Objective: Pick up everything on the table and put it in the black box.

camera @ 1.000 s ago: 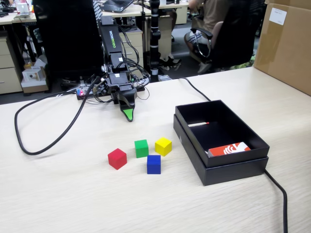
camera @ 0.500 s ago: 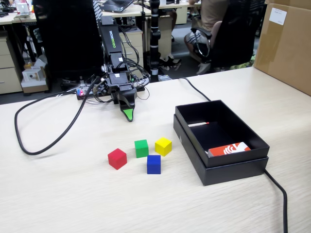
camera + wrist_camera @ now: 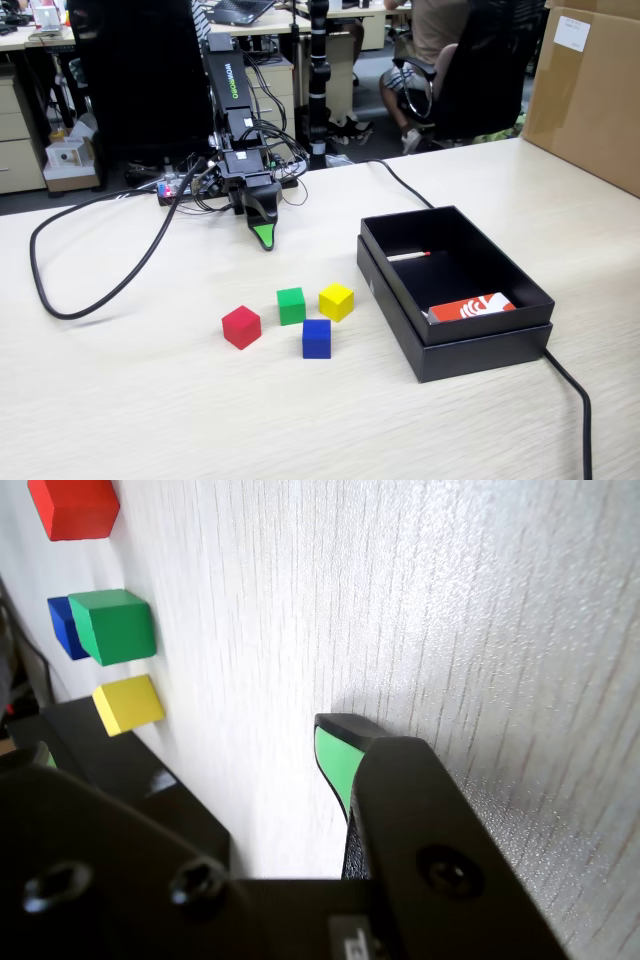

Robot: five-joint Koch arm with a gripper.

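Matte black box (image 3: 470, 350) sits beside four smooth cubes (image 3: 317, 338); hand's (image 3: 264, 238) fingers spread.

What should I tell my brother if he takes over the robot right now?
Pincer: hangs near the table behind the cubes, holding nothing; both green tips show, standing apart, so it is open.
Cubes: the red cube, green cube, yellow cube and blue cube all sit close together on the table.
Black box: to the right of the cubes in the fixed view, with no cube inside, only an orange and white card and a thin white item with a red end.
Done: nothing yet.
Left: move all four cubes into the box.
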